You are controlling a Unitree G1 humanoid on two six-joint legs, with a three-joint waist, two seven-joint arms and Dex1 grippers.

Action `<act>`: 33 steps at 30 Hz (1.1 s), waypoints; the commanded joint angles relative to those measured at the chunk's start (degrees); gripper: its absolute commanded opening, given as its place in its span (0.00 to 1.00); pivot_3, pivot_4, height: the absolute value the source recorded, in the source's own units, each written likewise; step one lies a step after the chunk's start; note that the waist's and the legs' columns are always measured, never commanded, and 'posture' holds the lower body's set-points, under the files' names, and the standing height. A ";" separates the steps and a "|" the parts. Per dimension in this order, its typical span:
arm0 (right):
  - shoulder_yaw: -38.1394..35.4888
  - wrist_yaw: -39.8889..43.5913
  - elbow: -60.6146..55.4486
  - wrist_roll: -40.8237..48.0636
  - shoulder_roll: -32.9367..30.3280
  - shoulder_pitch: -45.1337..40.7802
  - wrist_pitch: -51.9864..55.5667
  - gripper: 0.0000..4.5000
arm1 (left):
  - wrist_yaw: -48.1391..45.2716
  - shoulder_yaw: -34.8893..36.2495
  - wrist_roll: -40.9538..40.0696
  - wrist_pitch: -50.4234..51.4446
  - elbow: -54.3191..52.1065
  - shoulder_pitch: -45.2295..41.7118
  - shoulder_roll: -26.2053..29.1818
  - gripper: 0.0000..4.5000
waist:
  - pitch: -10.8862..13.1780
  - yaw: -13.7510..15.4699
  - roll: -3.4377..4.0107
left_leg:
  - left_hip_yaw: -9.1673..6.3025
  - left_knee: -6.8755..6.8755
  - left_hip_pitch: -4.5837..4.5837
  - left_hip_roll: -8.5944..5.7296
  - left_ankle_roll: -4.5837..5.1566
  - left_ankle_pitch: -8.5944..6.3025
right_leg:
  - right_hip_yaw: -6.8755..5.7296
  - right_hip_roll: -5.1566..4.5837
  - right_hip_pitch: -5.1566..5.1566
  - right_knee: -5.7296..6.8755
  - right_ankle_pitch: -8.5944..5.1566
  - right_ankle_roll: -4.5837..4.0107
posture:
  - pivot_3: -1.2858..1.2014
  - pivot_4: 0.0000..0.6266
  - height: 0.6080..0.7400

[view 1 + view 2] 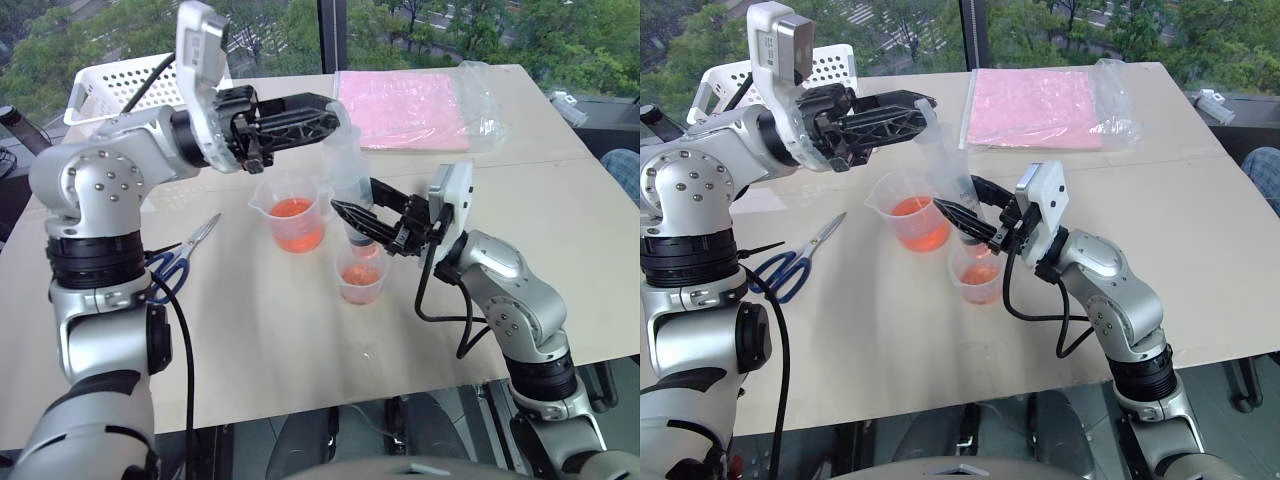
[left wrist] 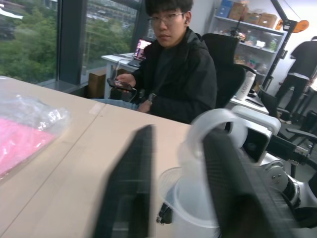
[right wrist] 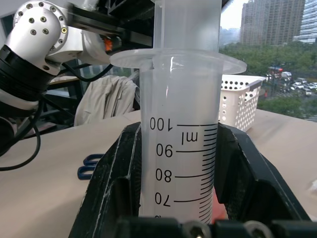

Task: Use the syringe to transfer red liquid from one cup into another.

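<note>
Clamping syringe (image 3: 179, 134) barrel upright over small cup (image 1: 361, 280): right gripper (image 1: 352, 222). Left gripper (image 1: 335, 118) closing on plunger top.

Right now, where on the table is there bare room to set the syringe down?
Bare tabletop right of the right gripper, and along the near edge below the small cup. Crowded around the measuring cup, the syringe and the scissors.

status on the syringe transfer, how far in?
Done: small cup already holds some red liquid. In hand: right end effector grips the syringe barrel upright over it; left end effector at the plunger top. Left: the measuring cup still holds plenty.
</note>
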 commanded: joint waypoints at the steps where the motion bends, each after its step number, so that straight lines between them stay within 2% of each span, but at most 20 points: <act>1: 0.68 1.03 -2.25 0.40 -0.16 0.31 -1.10 0.33 | -0.61 1.11 0.07 -1.22 -0.91 -2.05 0.65 0.00 | 0.00 -0.01 0.00 | 0.00 0.00 0.01 0.00 0.00 0.00 | 0.00 0.00 0.00 0.00 0.00 0.00 | 0.52 0.24 1.00; 3: 0.65 0.93 -2.34 0.56 -0.07 0.25 -1.00 0.33 | -1.24 0.89 0.13 -1.22 -0.97 -2.08 0.72 0.00 | 0.00 -0.01 0.00 | 0.00 0.00 0.01 0.00 0.00 0.00 | 0.00 0.00 0.00 0.01 0.00 0.00 | 0.52 0.24 1.00; 11: -1.40 -0.16 -4.01 4.75 0.93 -1.77 1.74 0.33 | -7.09 -3.79 -1.33 -0.65 -13.27 7.21 2.11 0.00 | 0.00 -0.09 0.00 | -0.03 0.00 0.02 0.02 0.00 0.00 | 0.03 -0.04 0.01 0.00 0.00 0.00 | 0.52 0.24 1.00; 25: -3.17 -0.49 -3.10 5.99 0.97 -3.87 1.95 0.33 | -5.77 -7.18 -0.14 -1.34 -16.70 7.74 -0.47 0.00 | 0.00 0.21 0.00 | -0.05 0.13 0.02 0.01 0.01 -0.01 | 0.01 0.06 0.07 0.04 0.00 0.00 | 0.52 0.24 1.00; 33: -3.02 -0.24 -3.29 5.49 0.91 -2.92 1.51 0.33 | -2.39 -4.13 -1.25 0.42 -14.08 4.90 -2.07 0.00 | 0.00 0.25 0.00 | -0.05 0.14 0.01 0.01 0.01 -0.01 | 0.00 0.06 0.07 0.04 0.00 0.00 | 0.52 0.24 1.00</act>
